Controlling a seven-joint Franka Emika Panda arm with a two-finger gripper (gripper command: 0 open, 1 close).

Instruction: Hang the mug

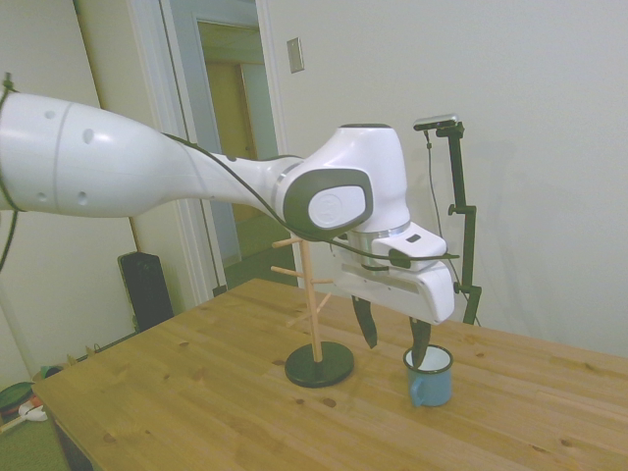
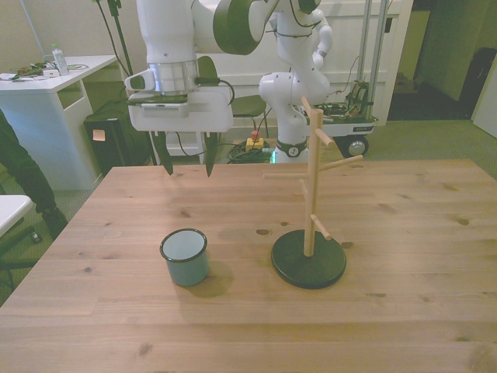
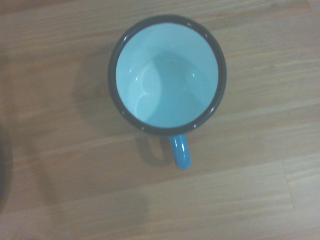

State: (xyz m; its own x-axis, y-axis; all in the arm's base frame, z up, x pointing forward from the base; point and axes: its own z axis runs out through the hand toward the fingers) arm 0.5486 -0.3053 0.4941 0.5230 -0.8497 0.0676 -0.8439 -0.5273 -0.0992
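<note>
Side view: the gripper (image 1: 393, 335) is hanging above the table (image 1: 196, 412) with its dark fingers spread apart and empty, one finger crossing the rim of the mug (image 1: 430, 376) in this picture, likely lining up for a grasp. The mug is standing upright at about three o'clock from the mug tree (image 1: 316, 316), apart from its black base.

Front view: the gripper (image 2: 186, 161) is hovering at twelve o'clock from the mug (image 2: 185, 256), fingers open. The mug is sitting at nine o'clock from the mug tree (image 2: 311, 203), with bare wood between them and open room around it.

Wrist view: the mug (image 3: 167, 75) is showing its open mouth straight up, and its handle (image 3: 180, 151) is pointing to six o'clock, free for hooking onto a peg.
</note>
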